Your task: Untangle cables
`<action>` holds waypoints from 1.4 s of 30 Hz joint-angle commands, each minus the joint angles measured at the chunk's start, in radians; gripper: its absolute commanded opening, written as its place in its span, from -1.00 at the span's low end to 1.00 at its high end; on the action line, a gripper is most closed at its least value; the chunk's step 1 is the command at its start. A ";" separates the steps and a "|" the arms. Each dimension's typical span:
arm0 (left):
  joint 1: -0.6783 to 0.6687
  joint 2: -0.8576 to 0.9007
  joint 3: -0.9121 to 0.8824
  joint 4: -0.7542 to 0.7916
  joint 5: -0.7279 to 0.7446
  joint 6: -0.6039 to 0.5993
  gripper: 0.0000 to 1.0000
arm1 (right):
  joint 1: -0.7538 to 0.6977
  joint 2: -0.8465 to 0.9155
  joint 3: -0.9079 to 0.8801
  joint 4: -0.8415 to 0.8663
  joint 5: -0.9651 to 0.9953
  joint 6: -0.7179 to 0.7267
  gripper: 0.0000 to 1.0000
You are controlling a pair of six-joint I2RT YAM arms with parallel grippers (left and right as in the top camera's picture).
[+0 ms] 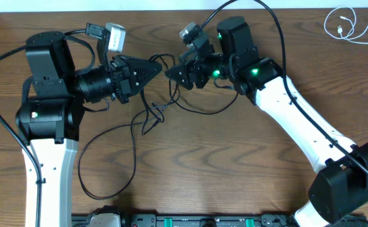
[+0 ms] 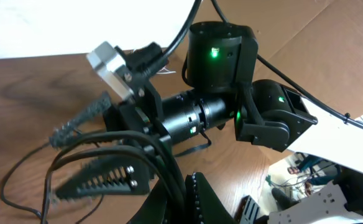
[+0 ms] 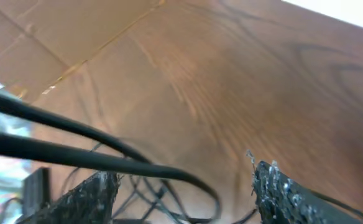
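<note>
L gripper (image 1: 159,67): my jaws pressed together, pinching blk cables (image 1: 154,112) | R gripper (image 1: 170,74): my fingers spread | tips facing, near

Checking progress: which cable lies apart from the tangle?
The white cable, coiled alone in the overhead view's top-right corner; the black cables lie tangled together in the middle.

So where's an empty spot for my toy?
The bare brown wooden table between the thin black cables and the white right arm, or left of the coiled white cord. Between the left gripper and right gripper it's crowded.
</note>
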 commanded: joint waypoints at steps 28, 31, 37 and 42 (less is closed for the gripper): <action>0.004 -0.004 0.029 -0.017 0.020 -0.002 -0.81 | 0.142 -0.007 0.012 0.254 0.162 0.126 0.12; 0.004 -0.004 0.029 -0.017 0.020 -0.001 -0.81 | 0.136 -0.007 0.012 0.265 0.257 0.188 -0.19; 0.004 -0.004 0.029 -0.027 -0.063 -0.001 -0.47 | 0.066 -0.013 0.012 0.162 0.409 0.204 -0.98; 0.004 -0.003 0.024 -0.101 -0.389 -0.001 -0.26 | -0.014 -0.058 0.012 -0.106 0.484 0.203 -0.98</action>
